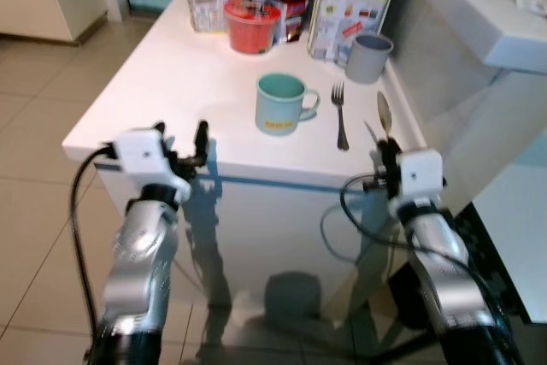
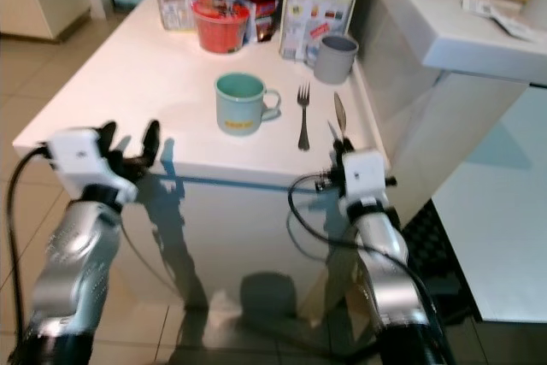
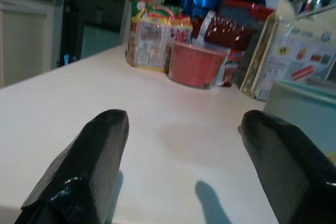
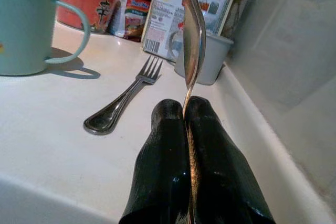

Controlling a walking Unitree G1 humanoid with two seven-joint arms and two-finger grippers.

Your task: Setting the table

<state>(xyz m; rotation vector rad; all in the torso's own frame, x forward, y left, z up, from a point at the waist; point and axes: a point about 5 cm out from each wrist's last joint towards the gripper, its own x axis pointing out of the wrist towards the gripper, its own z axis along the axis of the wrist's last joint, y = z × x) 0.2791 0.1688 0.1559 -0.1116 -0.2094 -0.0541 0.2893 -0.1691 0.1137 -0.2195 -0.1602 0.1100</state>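
At the table's (image 1: 154,83) near right corner, the right gripper (image 4: 186,109) is pinching a spoon (image 4: 192,35) by its handle, bowl pointing up and away, long axis seemingly running along the table's depth. Just beyond and left, a fork (image 1: 340,117) is lying parallel, tines pointing away, with the mug (image 1: 279,103) further left. Over the near left edge, the left gripper (image 1: 184,144) is hovering, fingers spread and empty.

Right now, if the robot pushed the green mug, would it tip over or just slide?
Probably slide. The green mug looks squat with a wide flat base, standing upright on the smooth white table. A push high on its rim might rock it. Its handle faces the fork, so a shove that way could knock the fork.
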